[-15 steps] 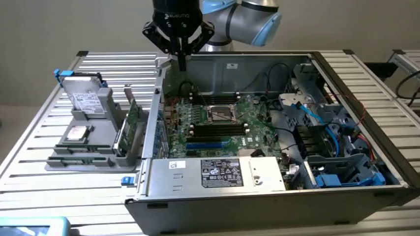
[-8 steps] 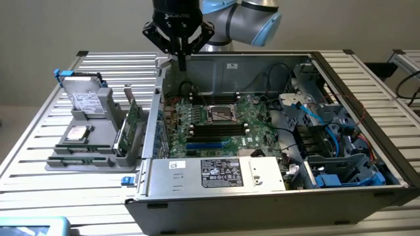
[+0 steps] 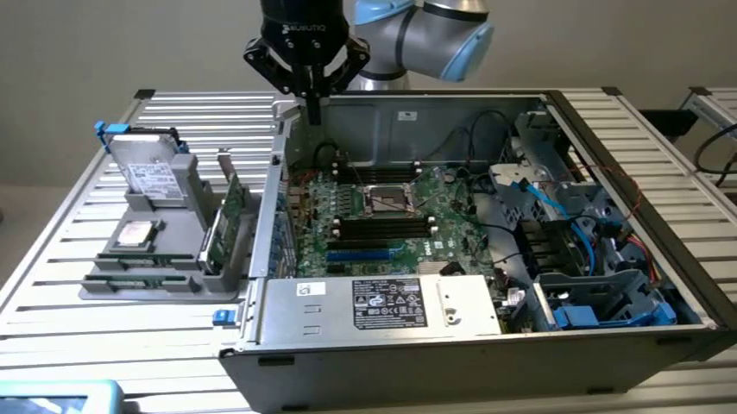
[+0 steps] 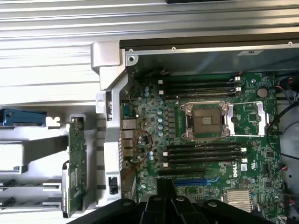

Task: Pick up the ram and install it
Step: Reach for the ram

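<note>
The ram (image 3: 136, 280) is a narrow green stick lying in the front slots of a grey holder (image 3: 103, 289) on the exterior view's left, beside the open computer case (image 3: 461, 345). My gripper (image 3: 310, 105) hangs above the case's back left corner, far from the ram, with its black fingers shut and nothing between them. In the wrist view the gripper (image 4: 166, 196) sits over the green motherboard (image 4: 149, 116). Rows of black memory slots (image 4: 201, 154) flank the processor socket (image 4: 205, 121).
The holder also carries a silver hard drive (image 3: 155, 172) and an upright green expansion card (image 3: 234, 203). Inside the case are a power supply (image 3: 381, 302), blue and black cables (image 3: 541, 198) and a drive cage (image 3: 599, 302). The slatted metal table (image 3: 69, 362) surrounds everything.
</note>
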`<state>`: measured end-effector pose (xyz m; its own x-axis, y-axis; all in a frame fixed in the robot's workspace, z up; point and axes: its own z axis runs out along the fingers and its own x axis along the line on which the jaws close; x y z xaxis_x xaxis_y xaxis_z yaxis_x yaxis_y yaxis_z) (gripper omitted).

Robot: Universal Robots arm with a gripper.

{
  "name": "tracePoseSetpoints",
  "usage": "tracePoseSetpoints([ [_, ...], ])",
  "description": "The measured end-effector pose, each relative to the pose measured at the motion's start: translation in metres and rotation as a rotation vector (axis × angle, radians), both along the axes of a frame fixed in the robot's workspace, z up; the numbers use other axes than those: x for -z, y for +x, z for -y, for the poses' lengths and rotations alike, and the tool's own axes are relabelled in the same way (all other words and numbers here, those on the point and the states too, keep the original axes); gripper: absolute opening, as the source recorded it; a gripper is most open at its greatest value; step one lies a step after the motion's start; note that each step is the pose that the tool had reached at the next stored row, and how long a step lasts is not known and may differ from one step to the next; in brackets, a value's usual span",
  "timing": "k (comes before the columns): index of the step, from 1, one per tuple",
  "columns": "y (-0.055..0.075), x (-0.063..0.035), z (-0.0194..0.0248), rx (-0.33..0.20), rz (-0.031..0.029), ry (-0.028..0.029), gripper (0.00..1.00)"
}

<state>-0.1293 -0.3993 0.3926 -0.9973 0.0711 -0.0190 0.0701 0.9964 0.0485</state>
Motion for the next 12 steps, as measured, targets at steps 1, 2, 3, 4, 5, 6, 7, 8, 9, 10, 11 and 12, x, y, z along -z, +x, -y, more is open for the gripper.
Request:
tracePoseSetpoints([
  [1, -0.003, 0.0, 0.0001, 0.0, 0.0, -0.0001, 0.11],
  [2, -0.006, 0.0, 0.0002, 0.0, 0.0, 0.0001, 0.11],
  [3, -0.009, 0.0, 0.0003, 0.0, 0.0, 0.0001, 0.11],
  [4, -0.013, 0.0001, 0.0004, 0.0, 0.0, 0.0, 0.11],
  [5, -0.017, 0.0001, 0.0006, 0.0, 0.0, 0.0, 0.11],
  [6, -0.02, 0.0002, 0.0007, 0.0, 0.0, 0.0, 0.11],
  [7, -0.025, 0.0003, 0.0009, 0.0, 0.0, 0.0, 0.11],
  [8, -0.029, 0.0004, 0.0012, 0.0, 0.0, -0.0002, 0.11],
  [9, -0.033, 0.0006, 0.0014, 0.0, 0.0, -0.0007, 0.11],
  [10, -0.037, 0.001, 0.0016, 0.0, -0.0002, -0.0016, 0.11],
  [11, -0.041, 0.0014, 0.0019, 0.0, -0.0004, -0.0023, 0.11],
  [12, -0.045, 0.002, 0.0021, 0.0, -0.0005, -0.003, 0.11],
])
